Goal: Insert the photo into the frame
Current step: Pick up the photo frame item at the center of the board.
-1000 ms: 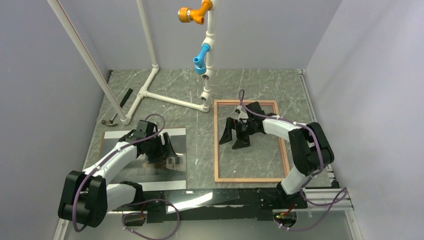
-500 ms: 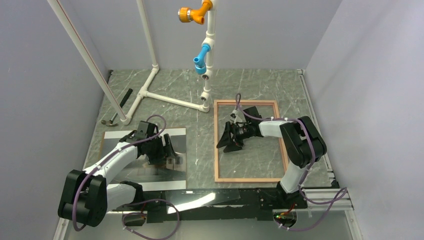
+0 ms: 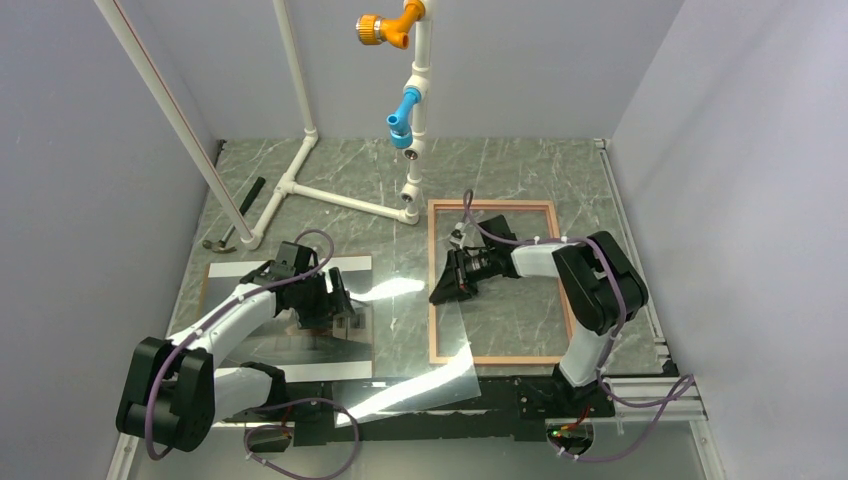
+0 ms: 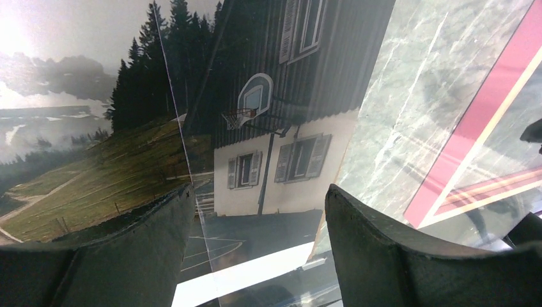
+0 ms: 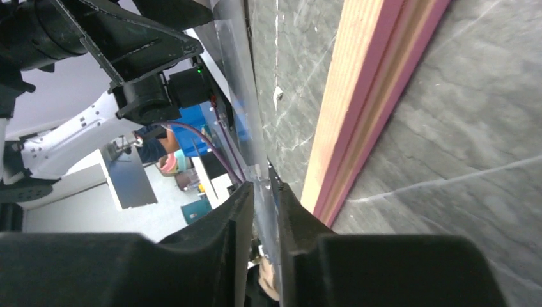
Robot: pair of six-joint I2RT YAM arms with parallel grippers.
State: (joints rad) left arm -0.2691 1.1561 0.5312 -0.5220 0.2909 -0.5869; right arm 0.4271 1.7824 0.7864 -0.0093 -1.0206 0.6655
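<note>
- Glossy house photo (image 3: 300,345) lies left on the marbled desk (image 3: 400,240), outside the pink wooden frame (image 3: 520,359); insertion is not yet done.
- Left gripper (image 4: 259,192) hovers above it, jaws apart.
- Right gripper (image 5: 263,192) clamps the clear pane (image 3: 430,385).

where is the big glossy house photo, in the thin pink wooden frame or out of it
Out: the photo lies flat, left of the frame and apart from it, beneath the open left gripper.
</note>
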